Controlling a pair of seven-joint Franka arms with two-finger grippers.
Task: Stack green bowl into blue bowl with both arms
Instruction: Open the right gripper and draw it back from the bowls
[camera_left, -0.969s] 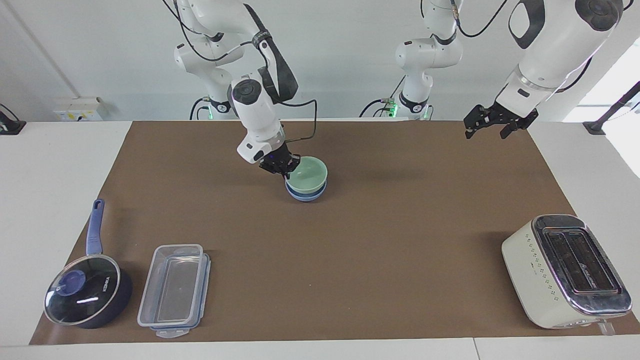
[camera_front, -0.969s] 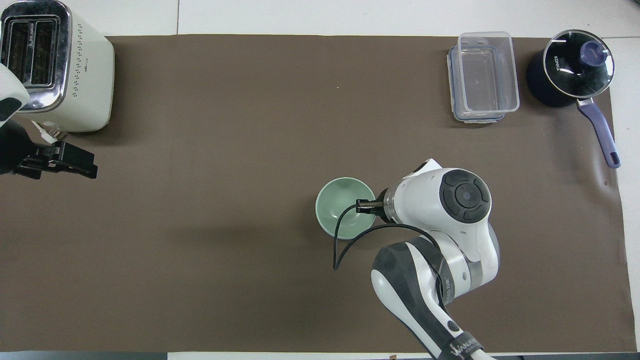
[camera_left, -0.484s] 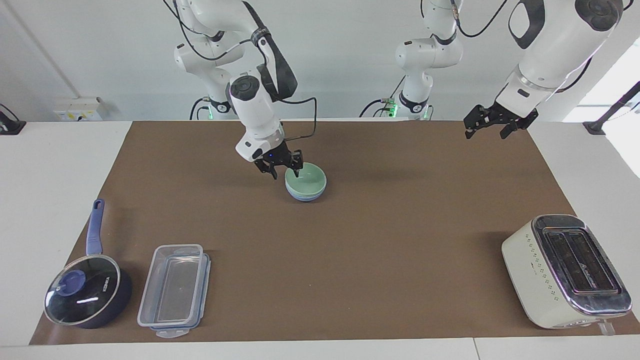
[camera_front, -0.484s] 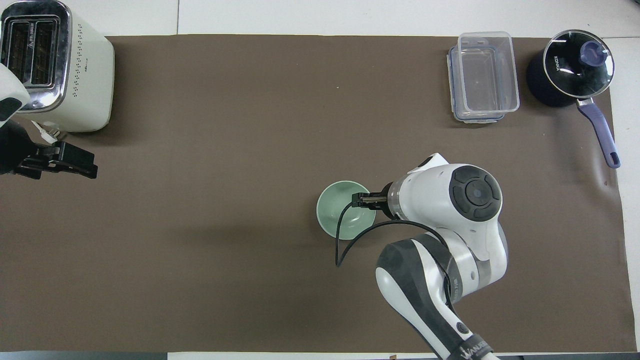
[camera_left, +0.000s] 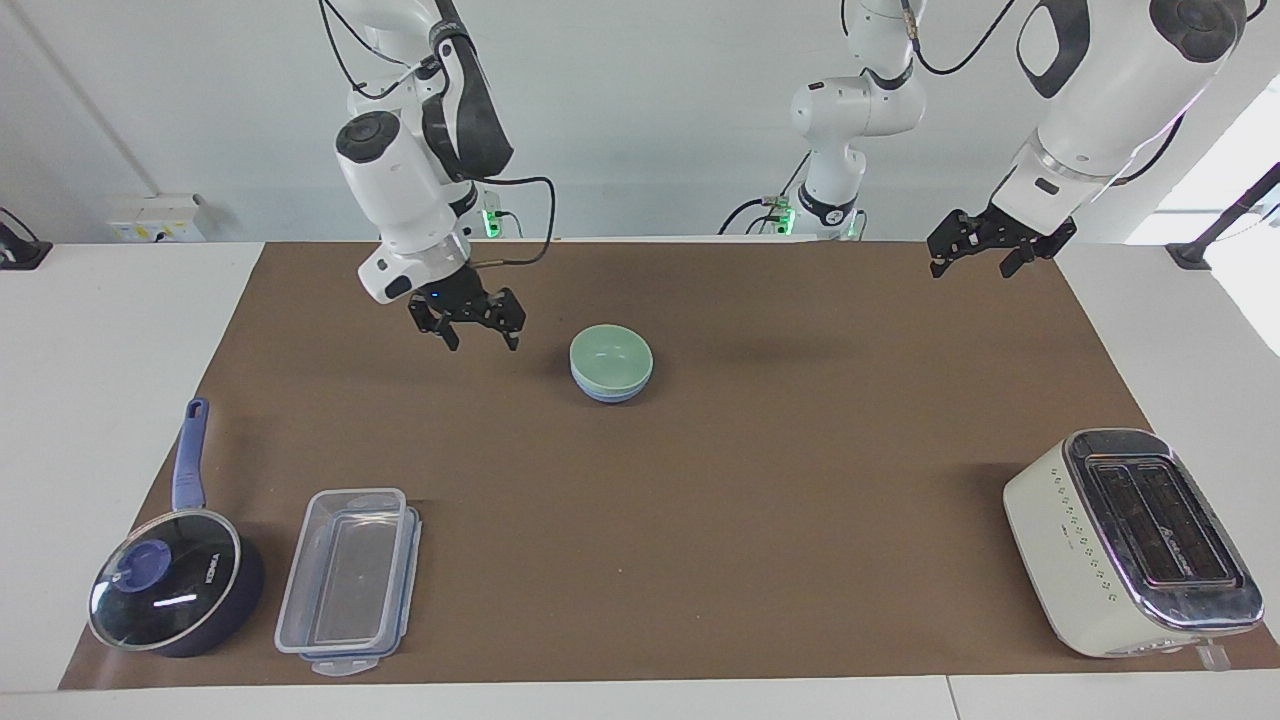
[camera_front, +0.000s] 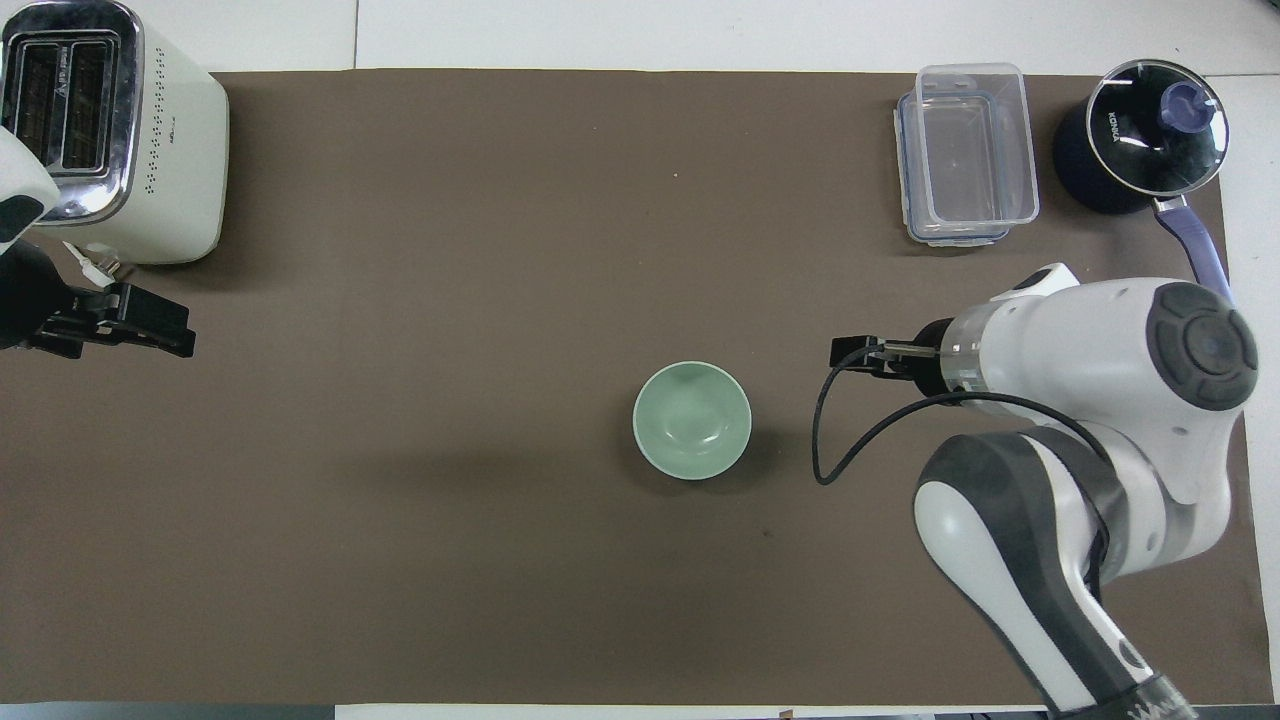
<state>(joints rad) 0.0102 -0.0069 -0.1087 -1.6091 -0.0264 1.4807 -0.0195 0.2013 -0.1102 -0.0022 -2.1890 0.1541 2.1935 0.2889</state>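
Note:
The pale green bowl (camera_left: 611, 355) sits nested in the blue bowl (camera_left: 610, 393) on the brown mat, with only the blue bowl's lower band showing under it. In the overhead view the green bowl (camera_front: 692, 419) covers the blue one. My right gripper (camera_left: 480, 330) is open and empty, raised over the mat beside the bowls toward the right arm's end; it also shows in the overhead view (camera_front: 855, 355). My left gripper (camera_left: 972, 262) is open and empty, waiting in the air over the mat's edge at the left arm's end (camera_front: 165, 332).
A cream toaster (camera_left: 1130, 540) stands at the left arm's end, farther from the robots. A clear lidded container (camera_left: 350, 580) and a dark blue saucepan with a glass lid (camera_left: 175, 585) stand at the right arm's end, farther from the robots than the bowls.
My right gripper let go of the green bowl's rim, rose and moved off toward the right arm's end. The green bowl settled level in the blue bowl. The left arm stayed still.

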